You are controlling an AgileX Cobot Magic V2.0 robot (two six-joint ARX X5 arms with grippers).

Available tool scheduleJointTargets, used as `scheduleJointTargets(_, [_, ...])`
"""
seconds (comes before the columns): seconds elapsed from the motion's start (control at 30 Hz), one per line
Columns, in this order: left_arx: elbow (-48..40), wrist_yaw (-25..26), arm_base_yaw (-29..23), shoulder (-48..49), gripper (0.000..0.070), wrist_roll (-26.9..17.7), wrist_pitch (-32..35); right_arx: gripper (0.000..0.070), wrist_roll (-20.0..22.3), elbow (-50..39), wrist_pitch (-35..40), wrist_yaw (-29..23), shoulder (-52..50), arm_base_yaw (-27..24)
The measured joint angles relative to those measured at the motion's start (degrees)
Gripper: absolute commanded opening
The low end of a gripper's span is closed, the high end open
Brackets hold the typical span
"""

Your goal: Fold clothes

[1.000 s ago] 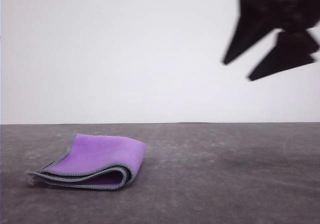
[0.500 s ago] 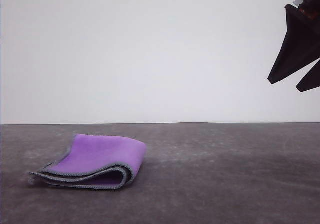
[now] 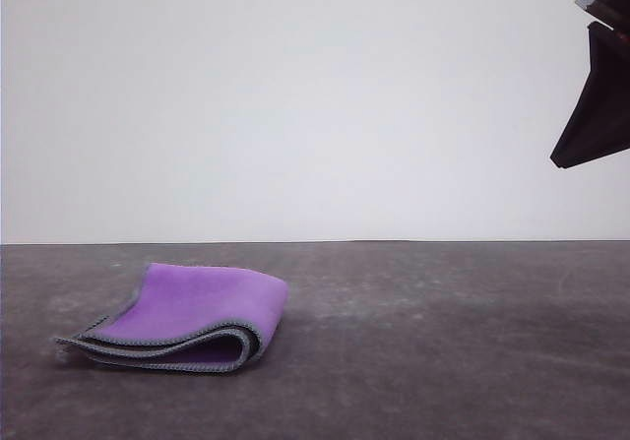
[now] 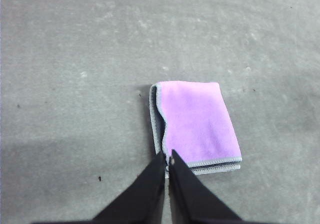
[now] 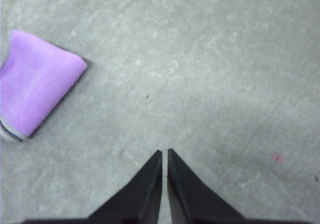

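Both hands, left [image 4: 166,160] and right [image 5: 164,155], hover closed and empty above the grey surface [image 3: 443,342]; folded purple cloth [image 3: 192,317] lies alone.

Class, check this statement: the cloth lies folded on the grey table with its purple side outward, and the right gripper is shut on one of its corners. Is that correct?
Not quite. The right gripper is shut, but on nothing: the right wrist view shows it over bare table, well apart from the cloth. The cloth does lie folded, purple side outward.
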State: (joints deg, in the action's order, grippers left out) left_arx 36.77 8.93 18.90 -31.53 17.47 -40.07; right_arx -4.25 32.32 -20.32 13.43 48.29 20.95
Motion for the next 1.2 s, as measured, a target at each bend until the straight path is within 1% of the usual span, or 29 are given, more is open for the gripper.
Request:
scheduleJointTargets(0.27, [0.00, 0.00, -0.10, -0.02, 0.0000, -0.02, 0.01, 0.0013, 0.00, 0.00, 3.24, 0.00, 0.00, 0.00])
scheduleJointTargets(0.33, [-0.33, 0.00, -1.00, 0.44, 0.0000, -0.04, 0.71, 0.0013, 0.00, 0.00, 4.16, 0.00, 0.00, 0.00])
scheduleJointTargets(0.4, [-2.52, -0.01, -2.71, 1.97, 0.0000, 0.07, 4.45, 0.0013, 0.00, 0.00, 5.24, 0.00, 0.00, 0.00])
scheduleJointTargets(0.47, [-6.50, -0.02, -4.52, 4.44, 0.0000, 0.15, 9.44, 0.0013, 0.00, 0.00, 6.20, 0.00, 0.00, 0.00])
scheduleJointTargets(0.6, [-17.17, -0.01, -8.62, 10.77, 0.0000, -0.04, 20.30, 0.0013, 0.00, 0.00, 8.26, 0.00, 0.00, 0.00])
scheduleJointTargets(0.67, [-22.28, -0.10, -10.95, 14.60, 0.0000, -0.58, 23.82, 0.0013, 0.00, 0.00, 9.28, 0.00, 0.00, 0.00])
scheduleJointTargets(0.73, [-25.96, -0.22, -12.75, 18.32, 0.0000, -2.24, 24.92, 0.0013, 0.00, 0.00, 10.10, 0.00, 0.00, 0.00])
scheduleJointTargets(0.93, [-32.61, -0.30, -16.01, 27.73, 0.0000, -10.35, 25.34, 0.0013, 0.00, 0.00, 13.18, 0.00, 0.00, 0.00])
scheduleJointTargets(1.03, [-33.69, -1.65, -16.76, 30.88, 0.0000, -12.17, 26.87, 0.0013, 0.00, 0.00, 14.63, 0.00, 0.00, 0.00])
scheduleJointTargets(1.2, [-34.88, -6.78, -16.90, 31.23, 0.0000, -13.79, 29.87, 0.0013, 0.00, 0.00, 15.63, 0.00, 0.00, 0.00])
